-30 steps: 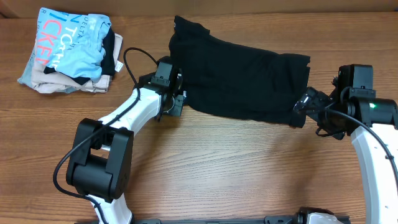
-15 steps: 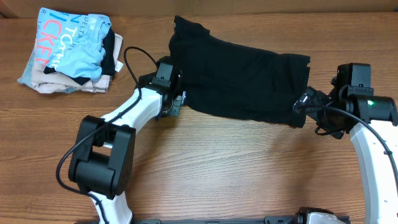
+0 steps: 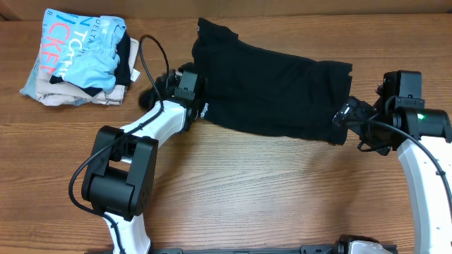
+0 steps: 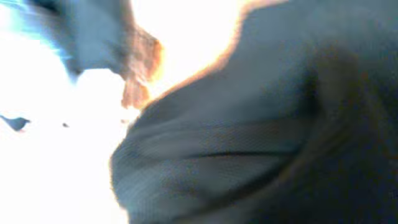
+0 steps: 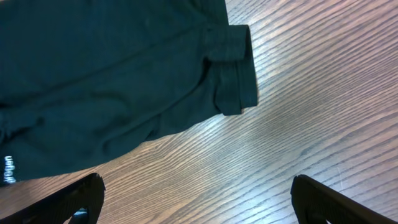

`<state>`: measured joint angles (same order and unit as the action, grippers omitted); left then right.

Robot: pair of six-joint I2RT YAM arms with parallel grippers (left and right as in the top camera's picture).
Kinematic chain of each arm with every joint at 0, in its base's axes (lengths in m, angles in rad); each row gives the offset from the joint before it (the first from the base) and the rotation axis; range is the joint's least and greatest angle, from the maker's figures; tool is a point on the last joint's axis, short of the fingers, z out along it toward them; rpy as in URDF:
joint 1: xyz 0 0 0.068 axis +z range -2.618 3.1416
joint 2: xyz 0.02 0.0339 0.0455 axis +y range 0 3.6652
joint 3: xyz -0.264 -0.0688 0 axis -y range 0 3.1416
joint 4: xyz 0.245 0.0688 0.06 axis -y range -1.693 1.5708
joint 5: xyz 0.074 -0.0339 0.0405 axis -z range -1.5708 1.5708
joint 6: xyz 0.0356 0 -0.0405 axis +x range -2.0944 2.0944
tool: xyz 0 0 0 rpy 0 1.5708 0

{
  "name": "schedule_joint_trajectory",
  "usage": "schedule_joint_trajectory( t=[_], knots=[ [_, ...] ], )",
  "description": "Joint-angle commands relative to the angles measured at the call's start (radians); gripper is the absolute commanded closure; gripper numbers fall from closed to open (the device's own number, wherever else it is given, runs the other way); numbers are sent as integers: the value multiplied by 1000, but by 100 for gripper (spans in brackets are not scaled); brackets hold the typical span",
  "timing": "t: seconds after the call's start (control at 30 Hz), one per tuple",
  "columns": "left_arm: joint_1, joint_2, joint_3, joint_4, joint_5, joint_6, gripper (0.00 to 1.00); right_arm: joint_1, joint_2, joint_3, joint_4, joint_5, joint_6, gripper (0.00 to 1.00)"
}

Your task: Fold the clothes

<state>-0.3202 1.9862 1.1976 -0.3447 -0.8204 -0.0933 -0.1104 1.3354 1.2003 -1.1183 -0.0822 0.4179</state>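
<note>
- The table [image 3: 247, 190] carries everything, and from overhead I see folded clothes already stacked on it, so I judge the job to be well under way.
- The black garment [image 3: 272, 88] lies across the far middle of the table, spread out but rumpled, with no edge brought over onto another. All of its folding looks left to do.
- The pile of clothes [image 3: 78, 56] sits at the far left corner, well apart from the garment. It is a stack of folded light blue, printed, tan and dark pieces. It looks roughly folded, so I count it as done.
- The left gripper [image 3: 200, 107] is at the garment's left edge. Overhead, the wrist hides its fingers. Its own camera gives only blurred dark cloth and glare, so I cannot tell how its jaws stand.
- The right gripper [image 5: 196, 186] shows only as a dark shape by the garment's near right corner from overhead. Its wrist camera adds the detail: jaws wide apart, bare wood between them, and the hemmed corner [image 5: 231, 74] just beyond, not gripped.
</note>
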Motion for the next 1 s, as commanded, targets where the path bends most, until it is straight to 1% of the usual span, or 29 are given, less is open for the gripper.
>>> schedule_joint_trajectory(
  t=[0.0,0.13,0.23,0.3,0.43,0.5,0.53,0.6,0.63,0.7,0.77,0.8,0.83,0.9,0.97],
  knots=[
    [8,9,3,129,-236,59,91,-1,2,-3,3,-6,-6,1],
    [8,9,6,345,-281,216,89,-1,2,-3,-8,-5,-6,1],
    [7,9,16,402,-315,301,88,-1,2,-3,-14,-6,-21,1],
    [7,9,21,405,-385,329,90,-1,2,-3,-18,-6,-26,1],
    [0,8,23,389,-505,330,95,-1,2,-3,-37,-10,-26,0],
    [-16,7,23,336,-524,329,95,-1,3,-3,-49,-10,-26,0],
    [-39,7,23,266,-505,317,89,-1,7,-3,-58,-10,-26,0],
    [-65,7,23,171,-417,262,82,-1,18,-3,-62,-18,-26,0],
    [-78,7,23,108,-331,222,82,-1,25,-3,-61,-26,-25,0],
    [-93,7,23,-19,-91,138,81,-1,43,-3,-61,-32,-26,0],
    [-91,7,23,-103,120,70,76,-1,64,-3,-62,-32,-26,0],
    [-84,7,23,-136,218,26,71,-1,73,-3,-61,-33,-26,0],
    [-76,7,23,-162,297,-17,69,-1,84,-3,-61,-33,-26,0],
    [-55,7,31,-208,399,-82,65,-1,98,-3,-60,-33,-26,0],
    [-31,7,55,-262,480,-114,59,-1,106,-3,-56,-33,-26,0]
  ],
)
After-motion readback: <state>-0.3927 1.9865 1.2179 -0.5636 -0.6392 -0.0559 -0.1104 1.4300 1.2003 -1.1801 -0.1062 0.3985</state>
